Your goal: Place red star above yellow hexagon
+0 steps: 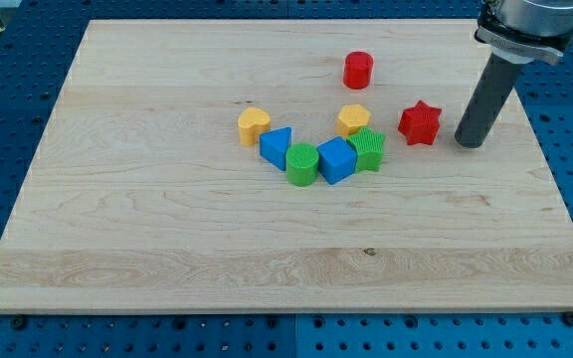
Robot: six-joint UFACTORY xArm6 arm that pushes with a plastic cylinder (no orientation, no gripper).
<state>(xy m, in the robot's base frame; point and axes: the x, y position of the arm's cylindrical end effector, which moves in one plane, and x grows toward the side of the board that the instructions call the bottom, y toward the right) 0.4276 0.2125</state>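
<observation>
The red star (419,122) lies on the wooden board to the right of the yellow hexagon (354,119), with a small gap between them. My tip (471,142) stands just to the right of the red star, a short gap away, not touching it. The rod rises from there to the view's top right corner.
A red cylinder (357,70) stands above the yellow hexagon. A green star (368,149), a blue cube (336,160), a green cylinder (302,164) and a blue triangle (277,147) form an arc below it. A yellow heart (254,126) lies at the left.
</observation>
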